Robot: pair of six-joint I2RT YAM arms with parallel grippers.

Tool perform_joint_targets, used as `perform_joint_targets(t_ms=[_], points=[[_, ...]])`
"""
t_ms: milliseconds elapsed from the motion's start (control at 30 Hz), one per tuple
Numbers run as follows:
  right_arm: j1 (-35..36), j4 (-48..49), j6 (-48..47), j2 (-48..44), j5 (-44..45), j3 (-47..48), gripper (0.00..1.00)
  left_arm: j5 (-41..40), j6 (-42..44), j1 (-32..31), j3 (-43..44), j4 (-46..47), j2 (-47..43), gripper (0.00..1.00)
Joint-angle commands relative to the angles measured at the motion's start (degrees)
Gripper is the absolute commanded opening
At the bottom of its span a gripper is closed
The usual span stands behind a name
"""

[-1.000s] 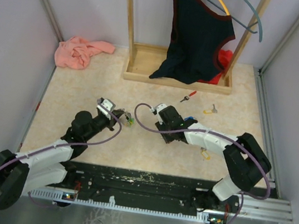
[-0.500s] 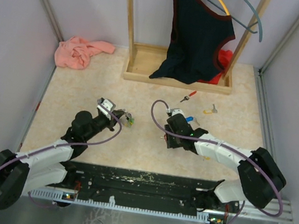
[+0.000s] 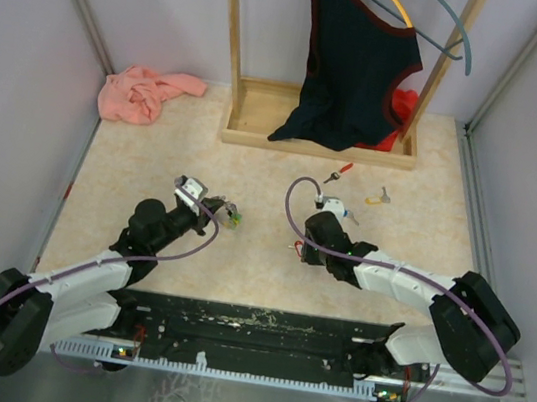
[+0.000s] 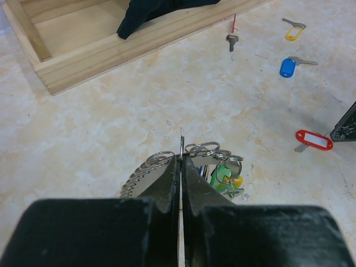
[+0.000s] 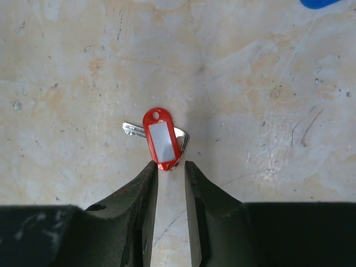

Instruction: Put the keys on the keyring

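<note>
Beige marbled tabletop (image 3: 154,154). Left gripper (image 4: 181,158) clenched on keyring (image 4: 207,150). Right gripper (image 5: 170,166) parted, straddling near end of red key (image 5: 161,139) lying flat. Blue key (image 4: 288,67), yellow key (image 4: 293,34) lie beyond.

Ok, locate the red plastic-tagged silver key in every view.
Top external: red-tagged key, centre, beside the right gripper.
Left wrist: the key, right side, mid-height.
Right wrist: the key, centre, just beyond the fingertips.
Shared landmark: blue-tagged key, beyond it in both wrist views.
</note>
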Motion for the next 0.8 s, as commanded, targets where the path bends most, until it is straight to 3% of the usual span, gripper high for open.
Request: perform_joint_targets(t_ms=[0, 767], points=[[-0.34, 4.42, 1.88, -0.8, 3.32, -0.05, 0.25, 1.06, -0.73, 0.52, 0.49, 3.65, -0.53, 0.01], [-0.29, 2.89, 3.31, 1.57, 2.32, -0.51, 0.22, 1.57, -1.03, 0.59, 0.47, 3.82, -0.35, 0.01]])
